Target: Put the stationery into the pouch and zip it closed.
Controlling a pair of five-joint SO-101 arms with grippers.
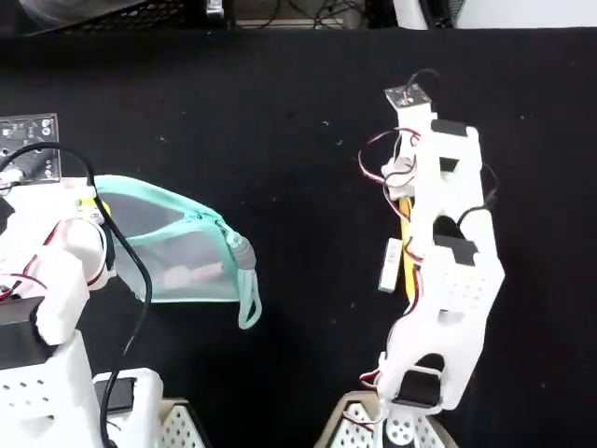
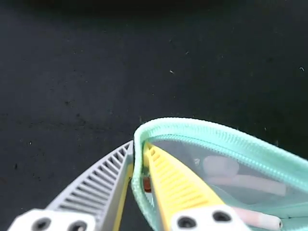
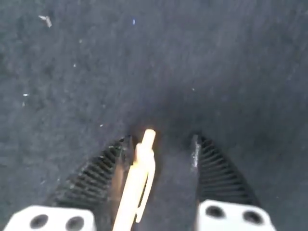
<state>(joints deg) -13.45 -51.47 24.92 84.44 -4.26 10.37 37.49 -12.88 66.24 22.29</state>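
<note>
High view: pouch (image 1: 177,252) near the left edge, pen (image 1: 410,275) well to its right.
My left hand (image 2: 137,147) is pinched on the pouch rim, one finger inside; my right hand (image 3: 161,142) stands open astride the pen, which touches one finger and lies front-to-back on the worktop (image 1: 298,121).

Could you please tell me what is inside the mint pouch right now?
Through the clear side of the pouch show a white pen-like stick and a pale rounded piece. The left gripper pinches the rim, one finger inside. Anything behind that finger is hidden.
</note>
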